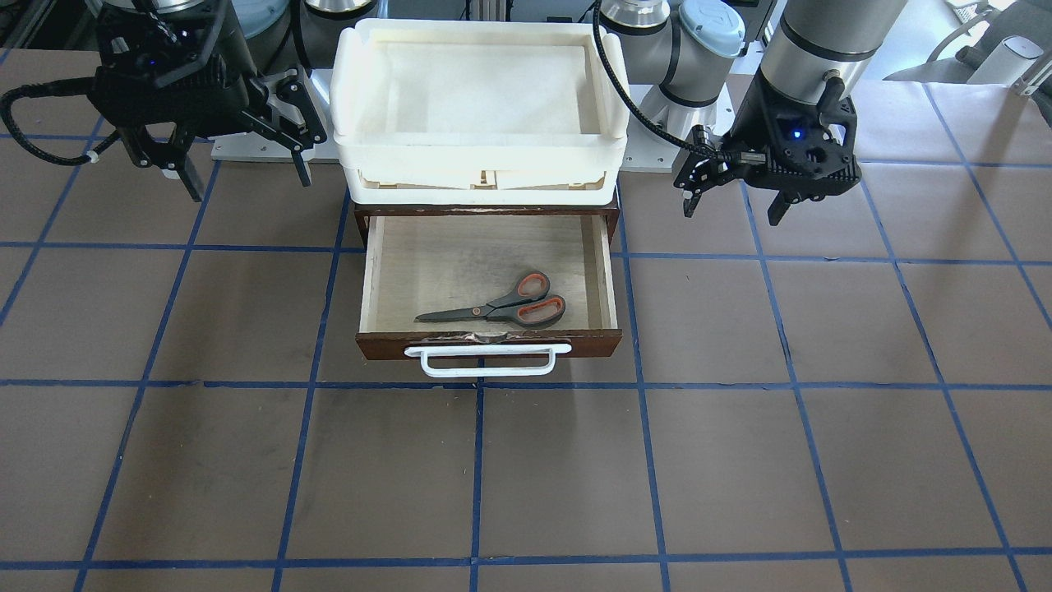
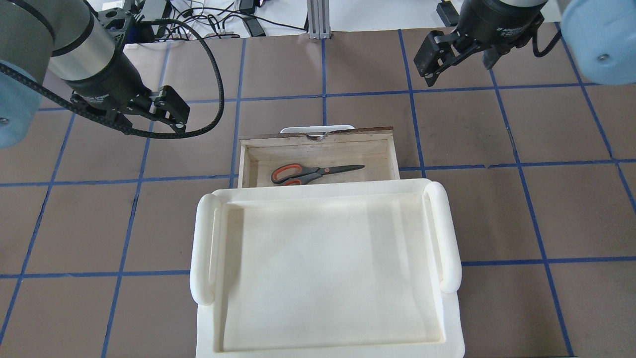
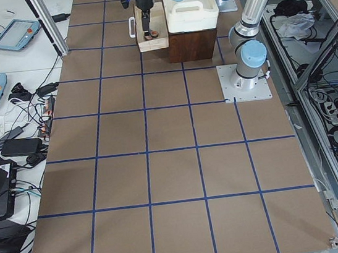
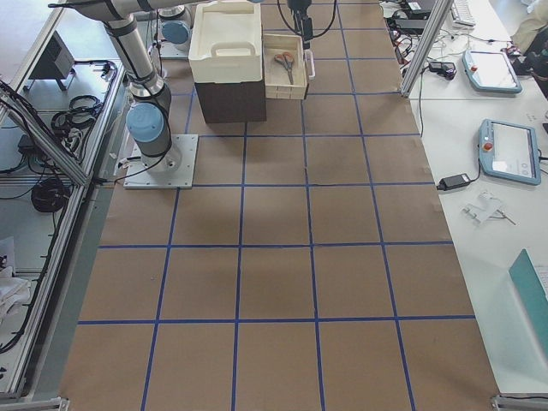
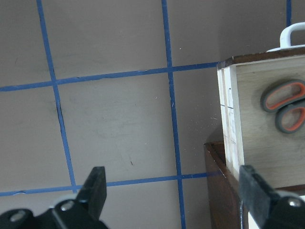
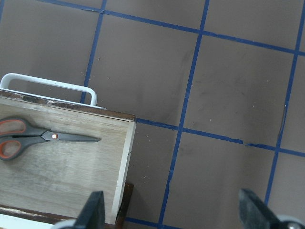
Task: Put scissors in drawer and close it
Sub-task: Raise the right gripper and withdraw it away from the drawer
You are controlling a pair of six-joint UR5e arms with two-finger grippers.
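Pushing the dark-brown wooden drawer (image 1: 575, 342) squarely toward 12 o'clock should prevent jamming. Left gripper (image 1: 733, 210) and right gripper (image 1: 246, 177) gape wide, empty.

Stacked cream trays (image 2: 204, 248); blue-gridded brown table (image 2: 546, 209)

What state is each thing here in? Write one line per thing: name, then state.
drawer, pulled open.
scissors, blades closed, lying flat inside the drawer.
left pincer, open, empty, over the table beside the drawer.
right pincer, open, empty, over the table off the drawer's other side.
cream tray, empty, on top of the cabinet.
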